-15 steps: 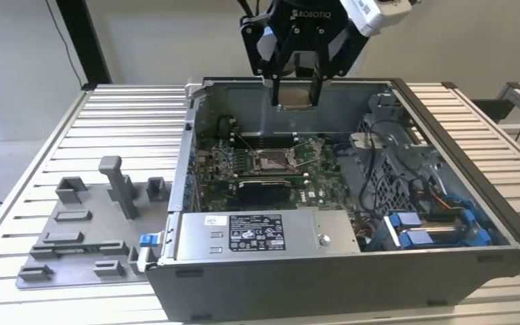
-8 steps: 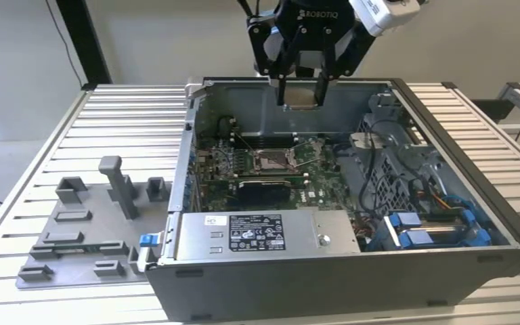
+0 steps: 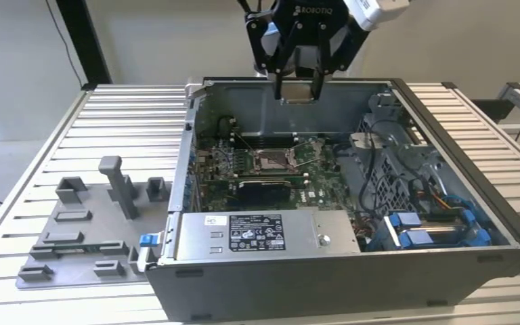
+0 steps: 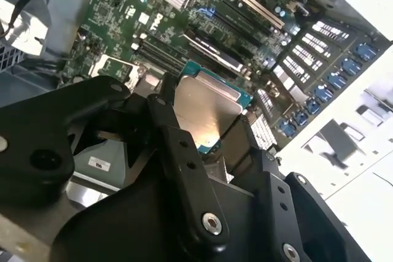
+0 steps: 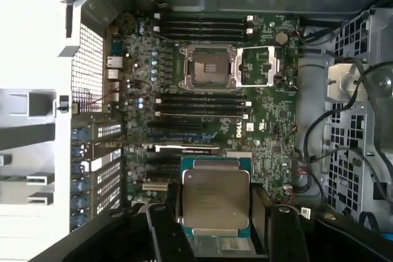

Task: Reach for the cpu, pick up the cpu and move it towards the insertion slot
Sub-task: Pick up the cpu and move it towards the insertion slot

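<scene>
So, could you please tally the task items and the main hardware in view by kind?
cpu, held in the gripper: 1
insertion slot: 1
computer case: 1
grey fixture tray: 1
Total: 4

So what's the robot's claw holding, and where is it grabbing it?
The claw holds the small square silvery chip by two opposite edges.

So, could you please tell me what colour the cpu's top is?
Silvery-grey, teal-green rim; the cpu shows best in the first wrist view.
</scene>
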### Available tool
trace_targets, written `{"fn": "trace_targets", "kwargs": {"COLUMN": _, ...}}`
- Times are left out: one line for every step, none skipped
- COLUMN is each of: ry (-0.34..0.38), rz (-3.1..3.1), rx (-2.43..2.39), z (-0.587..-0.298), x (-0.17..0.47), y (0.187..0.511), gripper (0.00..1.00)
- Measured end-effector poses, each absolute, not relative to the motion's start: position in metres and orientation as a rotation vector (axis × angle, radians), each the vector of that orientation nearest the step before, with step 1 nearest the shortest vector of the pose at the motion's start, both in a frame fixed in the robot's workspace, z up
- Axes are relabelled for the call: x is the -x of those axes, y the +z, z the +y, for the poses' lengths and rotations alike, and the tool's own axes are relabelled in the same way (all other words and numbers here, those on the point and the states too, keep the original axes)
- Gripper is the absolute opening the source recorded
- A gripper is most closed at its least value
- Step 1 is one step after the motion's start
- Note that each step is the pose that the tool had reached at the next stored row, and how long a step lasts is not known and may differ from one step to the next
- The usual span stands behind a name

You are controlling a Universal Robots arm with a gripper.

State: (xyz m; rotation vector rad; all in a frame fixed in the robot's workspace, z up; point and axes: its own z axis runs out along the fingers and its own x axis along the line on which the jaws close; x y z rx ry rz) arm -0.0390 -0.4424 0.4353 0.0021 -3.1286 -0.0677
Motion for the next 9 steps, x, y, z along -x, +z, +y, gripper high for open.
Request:
{"fn": "trace_targets", "kwargs": {"ry": -0.068, "rz": -3.129, "rx": -0.002, "z": -0.440, "x": 0.039, "y": 0.435, "gripper": 0.00}}
{"fn": "trace_targets", "kwargs": {"ry": -0.068, "rz": -3.128, "rx": -0.002, "z": -0.437, "x": 0.040, "y": 0.435, "gripper": 0.00}}
{"fn": "trace_targets", "kwargs": {"ry": -0.068, "rz": -3.128, "rx": -0.002, "z": -0.434, "x": 0.040, "y": 0.434, "gripper": 0.00}}
{"fn": "trace_targets", "kwargs": {"ry": -0.068, "rz": -3.128, "rx": -0.002, "z": -0.431, "x": 0.040, "y": 0.434, "gripper": 0.00}}
{"fn": "trace_targets", "kwargs": {"ry": -0.068, "rz": -3.128, "rx": -0.002, "z": -0.428, "x": 0.041, "y": 0.434, "gripper": 0.00}}
{"fn": "trace_targets", "kwargs": {"ry": -0.068, "rz": -3.128, "rx": -0.002, "z": -0.425, "x": 0.041, "y": 0.433, "gripper": 0.00}}
{"fn": "trace_targets", "kwargs": {"ry": -0.068, "rz": -3.128, "rx": -0.002, "z": -0.422, "x": 0.041, "y": 0.433, "gripper": 0.00}}
{"fn": "trace_targets", "kwargs": {"ry": -0.068, "rz": -3.128, "rx": -0.002, "z": -0.419, "x": 0.042, "y": 0.433, "gripper": 0.00}}
{"fn": "trace_targets", "kwargs": {"ry": -0.068, "rz": -3.128, "rx": -0.002, "z": -0.417, "x": 0.042, "y": 0.432, "gripper": 0.00}}
